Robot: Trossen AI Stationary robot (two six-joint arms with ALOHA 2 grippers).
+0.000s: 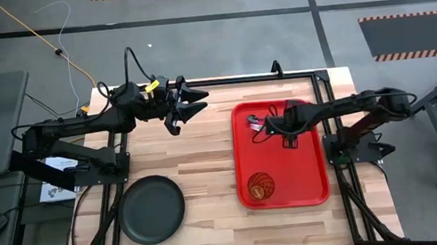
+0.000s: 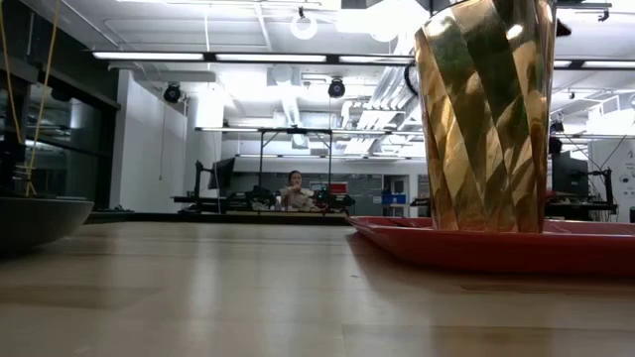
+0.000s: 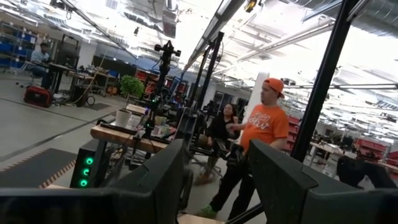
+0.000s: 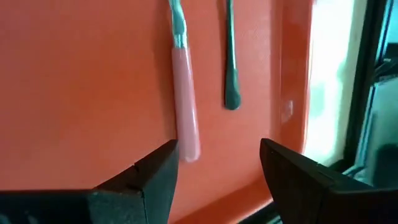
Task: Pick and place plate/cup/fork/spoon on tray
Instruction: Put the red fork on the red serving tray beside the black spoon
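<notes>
Plate [image 1: 152,209]: off tray [image 1: 313,186], nearer left arm (round; no long axis);
Left gripper [image 1: 188,103]: released, raised;
Right gripper [image 4: 217,165]: released, empty

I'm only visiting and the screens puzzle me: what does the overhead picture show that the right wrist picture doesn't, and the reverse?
Only the overhead view shows the dark plate on the bare table, the amber cup standing in the tray, and the left pincer, open and empty. Only the right wrist view shows clearly the pink-handled fork lying beside the grey spoon. Both show the red tray and the open right pincer.
</notes>
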